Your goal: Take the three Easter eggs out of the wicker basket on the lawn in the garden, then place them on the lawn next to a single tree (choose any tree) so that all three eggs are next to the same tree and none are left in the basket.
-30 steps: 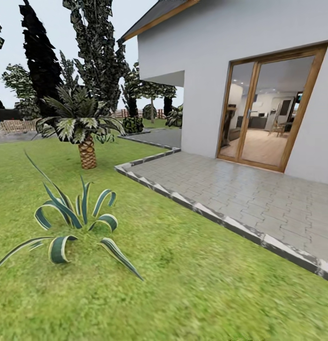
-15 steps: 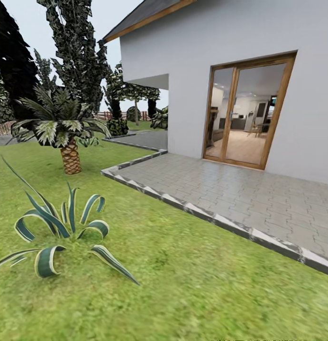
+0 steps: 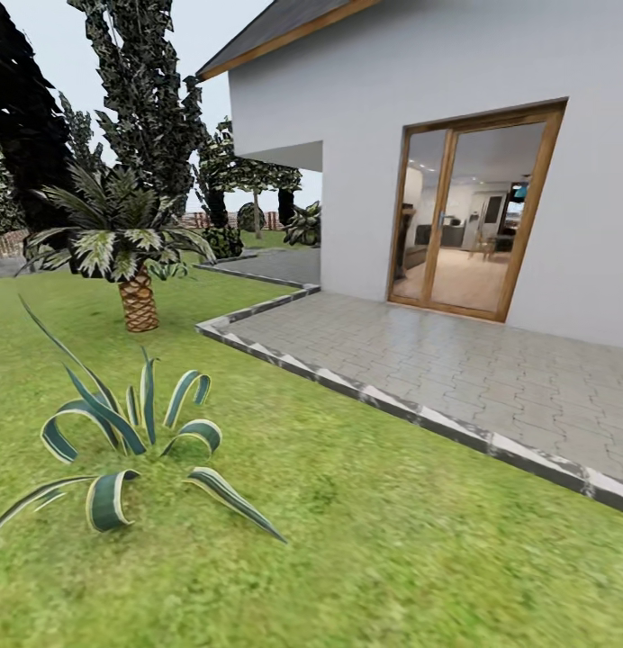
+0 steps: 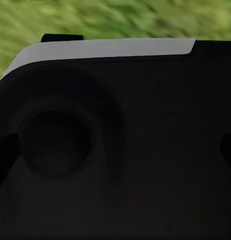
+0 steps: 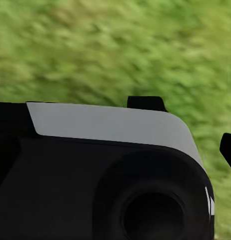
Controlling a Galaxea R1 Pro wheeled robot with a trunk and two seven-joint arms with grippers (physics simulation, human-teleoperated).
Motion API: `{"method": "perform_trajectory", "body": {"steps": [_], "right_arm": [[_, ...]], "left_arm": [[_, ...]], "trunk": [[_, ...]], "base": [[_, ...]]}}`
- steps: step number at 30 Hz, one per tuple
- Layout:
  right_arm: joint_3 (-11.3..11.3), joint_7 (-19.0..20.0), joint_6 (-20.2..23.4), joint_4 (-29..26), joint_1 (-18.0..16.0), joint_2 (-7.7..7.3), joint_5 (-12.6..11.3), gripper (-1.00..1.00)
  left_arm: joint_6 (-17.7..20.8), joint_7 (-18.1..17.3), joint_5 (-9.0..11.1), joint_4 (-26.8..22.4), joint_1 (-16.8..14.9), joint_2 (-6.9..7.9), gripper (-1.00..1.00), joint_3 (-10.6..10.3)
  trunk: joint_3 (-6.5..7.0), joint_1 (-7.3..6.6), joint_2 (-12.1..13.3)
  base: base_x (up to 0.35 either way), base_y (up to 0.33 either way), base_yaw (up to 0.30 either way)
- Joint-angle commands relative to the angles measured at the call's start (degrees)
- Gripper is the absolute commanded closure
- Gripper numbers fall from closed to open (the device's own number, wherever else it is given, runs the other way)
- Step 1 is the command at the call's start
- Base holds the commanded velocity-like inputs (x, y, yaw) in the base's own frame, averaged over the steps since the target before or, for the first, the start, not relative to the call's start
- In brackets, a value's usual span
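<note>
My head camera faces the lawn (image 3: 365, 540) of the garden, beside a white house (image 3: 419, 108) with a wood-framed glass door (image 3: 469, 211). A grey paved patio (image 3: 455, 360) with a stone kerb borders the grass. A striped spiky plant (image 3: 122, 432) stands on the grass to my left. Beyond it stands a short palm (image 3: 131, 243) with a scaly trunk, with dark conifers (image 3: 28, 117) behind it. A brown slat fence (image 3: 199, 219) shows far back.

Both wrist cameras look over a black and grey part of my own body (image 4: 115, 140) onto blurred grass. Jaw state, left and right: I cannot tell. Location of eggs and basket: I cannot tell from here.
</note>
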Motion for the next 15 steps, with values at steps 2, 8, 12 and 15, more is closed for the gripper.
{"method": "perform_trajectory", "body": {"steps": [2,8,12,15], "right_arm": [[0.0,0.0,-0.2,0.1,0.0,0.0,0.0,-1.0],[0.0,0.0,-0.2,0.1,0.0,0.0,0.0,-1.0],[0.0,0.0,-0.2,0.1,0.0,0.0,0.0,-1.0],[0.0,0.0,-0.2,0.1,0.0,0.0,0.0,-1.0]], "left_arm": [[0.0,-0.2,0.2,-0.1,0.0,0.0,-1.0,0.0],[0.0,-0.2,0.2,-0.1,0.0,0.0,-1.0,0.0],[0.0,-0.2,0.2,-0.1,0.0,0.0,-1.0,0.0],[0.0,-0.2,0.2,-0.1,0.0,0.0,-1.0,0.0]], "trunk": [[-0.04,0.0,0.0],[-0.04,0.0,0.0],[0.06,0.0,0.0],[0.19,0.0,0.0]], "base": [[0.0,0.222,-0.001],[0.0,0.165,-0.001],[0.0,0.137,-0.072],[0.0,0.059,-0.156]]}}
